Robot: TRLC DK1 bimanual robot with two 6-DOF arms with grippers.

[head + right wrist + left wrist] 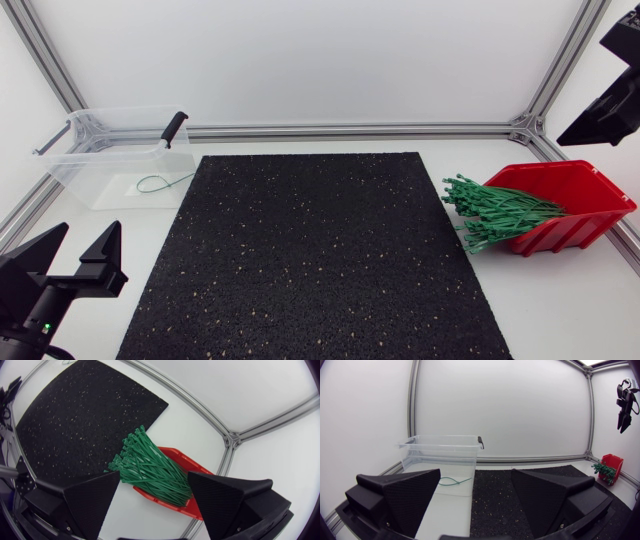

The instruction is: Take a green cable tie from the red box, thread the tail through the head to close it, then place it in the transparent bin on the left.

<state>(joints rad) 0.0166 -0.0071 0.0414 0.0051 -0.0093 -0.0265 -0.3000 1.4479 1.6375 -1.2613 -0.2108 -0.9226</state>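
Right gripper [154, 476] spread wide, empty, poised high over green cable ties [500, 212], lined up for your descent. Ties spill from tilted red box [590, 195] toward black mat [310, 260]. Tangled bundle likely hinders picking just one. Left gripper [476, 474] wide open, empty, waits near transparent bin [75, 160], ready for your threading; looped tie [160, 183] inside.

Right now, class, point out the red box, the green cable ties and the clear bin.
red box [585, 232], head view, on its front wall.
green cable ties [500, 212], head view, on the middle of the bundle.
clear bin [90, 185], head view, on its front wall.
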